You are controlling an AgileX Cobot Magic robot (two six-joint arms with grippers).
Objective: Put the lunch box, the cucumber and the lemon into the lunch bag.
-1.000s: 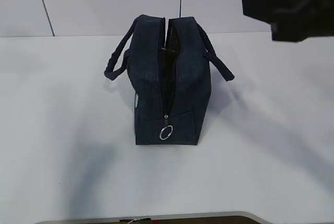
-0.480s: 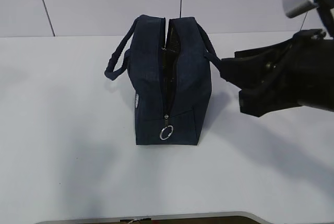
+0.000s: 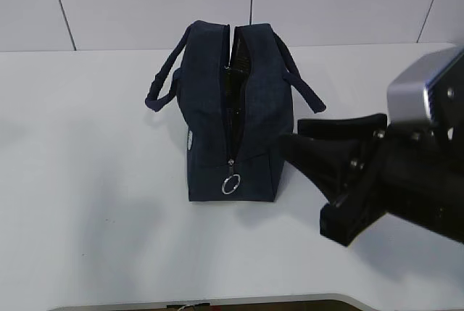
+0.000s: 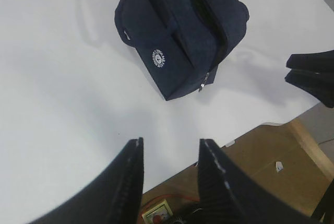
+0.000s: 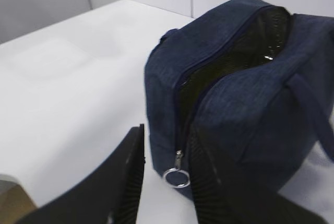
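Observation:
The dark navy lunch bag (image 3: 235,122) stands mid-table, its zipper open along the top and down the near end. Its silver ring pull (image 3: 230,184) hangs low on that end. My right gripper (image 3: 291,135) is open and empty, well above the table off the bag's near right corner, fingers pointing at it. In the right wrist view the ring pull (image 5: 176,177) shows between the open fingers of the right gripper (image 5: 166,135), untouched. My left gripper (image 4: 171,143) is open and empty, high over the table's front edge, with the bag (image 4: 177,31) farther off. The lunch box, cucumber and lemon are out of view.
White tabletop (image 3: 87,144) surrounds the bag, with a grey panelled wall behind. The table's front edge (image 3: 217,301) runs along the bottom. Below that edge the left wrist view shows a brown floor (image 4: 261,172) with a power strip (image 4: 156,214).
My right arm has come down from the upper right to well above the table off the bag's near right corner. The bag has not moved.

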